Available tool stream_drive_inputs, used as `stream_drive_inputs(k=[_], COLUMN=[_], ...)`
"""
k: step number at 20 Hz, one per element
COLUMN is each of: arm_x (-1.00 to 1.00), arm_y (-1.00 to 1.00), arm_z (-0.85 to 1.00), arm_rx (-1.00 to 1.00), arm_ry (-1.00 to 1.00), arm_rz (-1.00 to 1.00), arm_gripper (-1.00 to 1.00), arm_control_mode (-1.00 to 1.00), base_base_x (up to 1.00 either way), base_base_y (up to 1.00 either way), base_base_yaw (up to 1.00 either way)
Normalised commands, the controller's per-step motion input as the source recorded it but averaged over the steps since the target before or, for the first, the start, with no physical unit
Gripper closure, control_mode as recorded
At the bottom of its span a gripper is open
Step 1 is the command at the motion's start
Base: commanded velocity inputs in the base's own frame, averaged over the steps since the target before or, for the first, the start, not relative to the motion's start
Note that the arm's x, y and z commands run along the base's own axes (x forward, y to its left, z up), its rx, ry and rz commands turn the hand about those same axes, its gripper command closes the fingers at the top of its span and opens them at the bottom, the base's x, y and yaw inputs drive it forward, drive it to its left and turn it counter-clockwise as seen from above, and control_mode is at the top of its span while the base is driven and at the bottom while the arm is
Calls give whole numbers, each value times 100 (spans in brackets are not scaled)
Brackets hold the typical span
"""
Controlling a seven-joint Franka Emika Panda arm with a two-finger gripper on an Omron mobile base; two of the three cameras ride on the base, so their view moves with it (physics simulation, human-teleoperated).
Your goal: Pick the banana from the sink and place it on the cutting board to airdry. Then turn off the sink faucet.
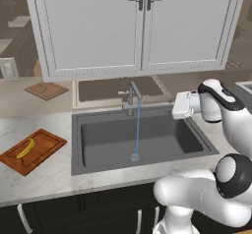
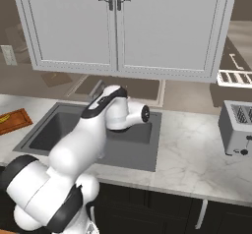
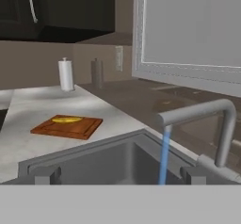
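The small yellow banana [image 1: 25, 148] lies on the reddish-brown cutting board [image 1: 42, 147], left of the sink [image 1: 93, 142] on the counter. In the hand view the banana [image 3: 67, 120] rests near the far edge of the board [image 3: 70, 129]. The grey sink faucet [image 1: 133, 96] stands behind the basin, and a thin blue stream of water [image 1: 137, 130] runs from its spout to the drain. My gripper [image 3: 117, 176] is open with nothing between its fingertips [image 3: 44, 175]. It hovers over the sink's right side, a little right of the faucet [image 3: 207, 112], and faces left.
A smaller pale reflection of the cutting board shows in the backsplash at left. White wall cabinets [image 1: 138, 26] hang low above the faucet. A toaster [image 2: 238, 127] stands on the counter at right. A paper towel roll [image 3: 66, 75] stands beyond the board, with its dark reflection in the backsplash.
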Motion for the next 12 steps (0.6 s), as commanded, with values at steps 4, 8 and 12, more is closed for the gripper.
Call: stream_drive_inputs(k=[4,8,12], arm_x=[30,33,22], arm_y=[0,-1,-2], arm_z=[0,-1,-9], arm_rx=[0,0,0], arm_ry=[0,0,0], arm_rz=[5,5,4], arm_gripper=[-100,-100,-100], arm_control_mode=[-100,-100,-100], base_base_x=[0,0,0], base_base_y=[0,0,0], base_base_yaw=[0,0,0])
